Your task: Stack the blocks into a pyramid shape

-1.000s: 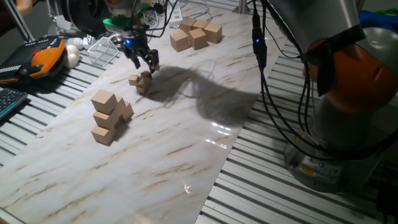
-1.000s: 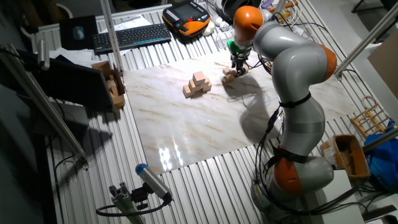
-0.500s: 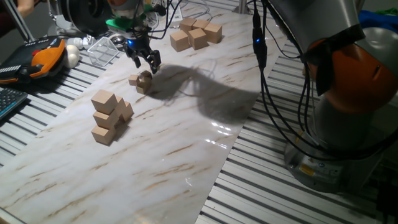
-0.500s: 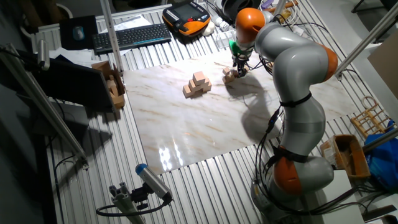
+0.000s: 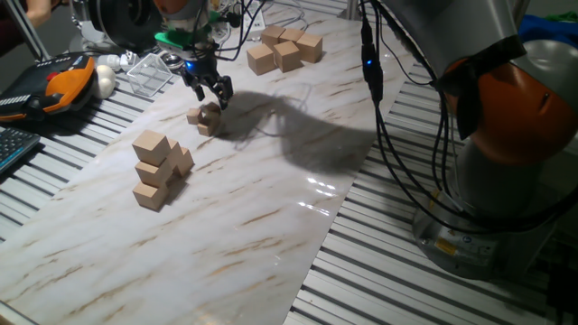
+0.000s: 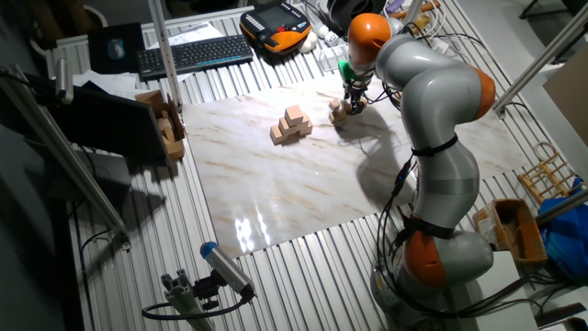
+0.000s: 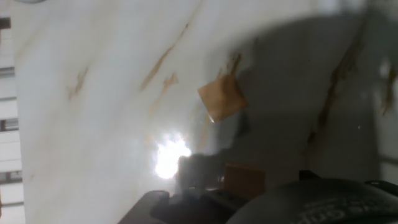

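Blocks (image 5: 207,118): small cluster of tiny tan cubes on the marble tabletop (image 5: 271,208), directly beneath the jaws; a single cube (image 5: 194,116) lies just to the side of the cluster, on the side toward the medium cubes, close to it or touching, contact not resolvable. Gripper (image 5: 209,93) hovers just above the cluster, fingers pointing down, jaws spread apart with nothing visible between them. Hand view: blurred; one cube (image 7: 222,98) lies flat on the marble ahead of the fingers, a second tan face (image 7: 244,180) sits close in by the dark finger hardware at the bottom edge; contact cannot be determined. Medium tan cubes (image 5: 159,169) form a stacked group well out from the jaws, toward the near end of the tabletop. Large tan cubes (image 5: 284,48) grouped at the far end, on the other side of the jaws. Other fixed view: gripper (image 6: 353,99) above the cluster (image 6: 339,112), medium stack (image 6: 291,124) apart from it.
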### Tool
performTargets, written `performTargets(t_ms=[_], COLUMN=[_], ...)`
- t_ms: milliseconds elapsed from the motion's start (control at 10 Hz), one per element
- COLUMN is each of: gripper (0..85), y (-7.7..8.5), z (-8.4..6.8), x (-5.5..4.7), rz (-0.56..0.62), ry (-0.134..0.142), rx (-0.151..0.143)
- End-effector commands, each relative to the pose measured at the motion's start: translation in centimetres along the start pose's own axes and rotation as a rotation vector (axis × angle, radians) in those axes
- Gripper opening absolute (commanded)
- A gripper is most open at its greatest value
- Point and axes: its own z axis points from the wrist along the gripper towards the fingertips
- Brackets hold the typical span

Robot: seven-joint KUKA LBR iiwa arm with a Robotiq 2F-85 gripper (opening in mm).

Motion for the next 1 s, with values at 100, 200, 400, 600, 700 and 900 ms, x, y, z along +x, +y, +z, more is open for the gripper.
performTargets(t_ms=[100, 200, 400, 600, 700, 900], gripper=[68.0, 68.0, 51.0, 51.0, 51.0, 51.0], y=[0.0, -0.1, -0.1, -0.2, -0.2, -0.2], z=[0.3, 0.4, 0.7, 1.1, 1.2, 1.3], x=[-0.3, -0.4, -0.4, -0.3, -0.3, -0.3], rz=[-0.005, -0.011, -0.031, -0.036, -0.039, -0.059], ry=[0.018, 0.022, 0.025, 0.033, 0.027, 0.027], rx=[0.014, 0.014, 0.023, 0.019, 0.017, 0.017])
